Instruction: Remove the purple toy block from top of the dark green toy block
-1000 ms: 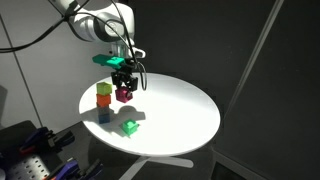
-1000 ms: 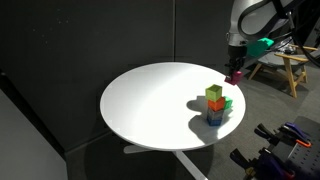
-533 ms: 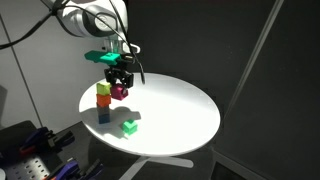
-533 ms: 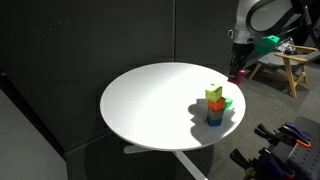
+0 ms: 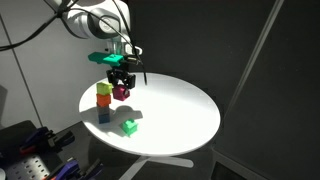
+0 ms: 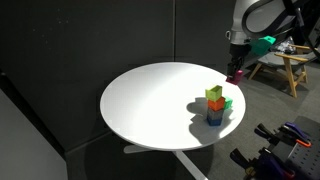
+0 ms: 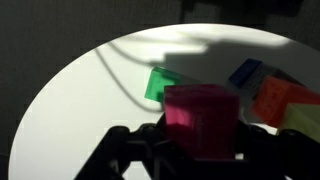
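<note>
Over the round table [image 5: 180,110]: the white arm [image 5: 100,25] is reaching in from above, its last links turning down so that the gripper [image 5: 121,88] is pointing straight at the tabletop.
Wrist: a teal part [image 5: 104,58] is sticking out sideways just above the black gripper body.
Gripper: its dark fingers [image 7: 128,150] are pinching the purple toy block [image 5: 121,94] from two sides; the wrist view is showing the block [image 7: 201,120] filling the gap between them.
Purple toy block: a matte magenta cube with plain faces, hanging clear of the tabletop, just beside the stack [image 5: 103,102] and level with its upper part in an exterior view.
Dark green toy block: a plain green cube [image 5: 129,127] sitting alone on the table, nothing lying on top of it, apart from the held cube; the wrist view is showing it [image 7: 160,83] on the table beyond the purple one.
Stack: a yellow-green block [image 6: 214,95] is resting on an orange block [image 6: 215,106], which is resting on a blue block [image 6: 215,118].
Table surface: smooth, white, round, catching bright light and casting hard shadows.
</note>
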